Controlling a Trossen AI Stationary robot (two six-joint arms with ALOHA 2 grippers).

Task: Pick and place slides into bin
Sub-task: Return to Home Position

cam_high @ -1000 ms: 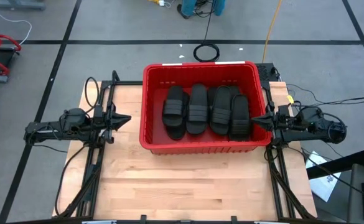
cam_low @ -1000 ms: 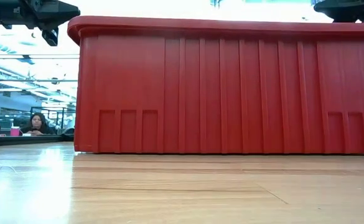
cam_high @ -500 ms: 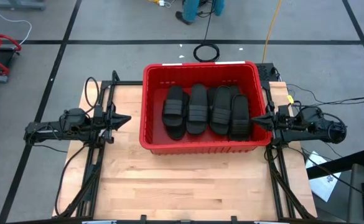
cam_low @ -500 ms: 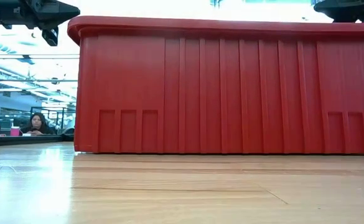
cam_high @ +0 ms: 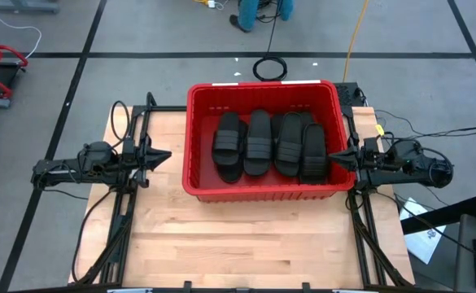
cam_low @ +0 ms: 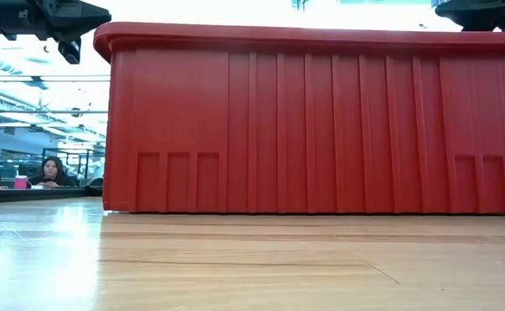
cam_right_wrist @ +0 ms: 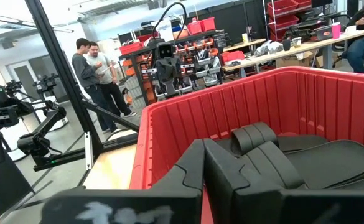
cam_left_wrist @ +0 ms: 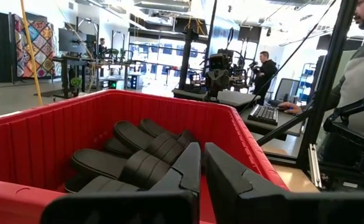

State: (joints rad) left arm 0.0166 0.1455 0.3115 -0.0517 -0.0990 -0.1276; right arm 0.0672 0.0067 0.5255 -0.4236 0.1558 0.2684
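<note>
Standing between left hand (cam_high: 168,155) and right hand (cam_high: 332,157), the bin (cam_high: 262,193) walls the slides (cam_high: 258,145).

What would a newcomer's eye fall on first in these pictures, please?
The large red plastic bin at the far middle of the light wooden table draws the eye, with matte black rubber slides lying side by side inside it. The left gripper and the right gripper hang shut on either side of it, holding nothing.

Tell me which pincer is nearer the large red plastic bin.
Right. The right pincer sits at the right rim of the large red plastic bin; the left pincer hangs off its left wall, wooden table showing between.
</note>
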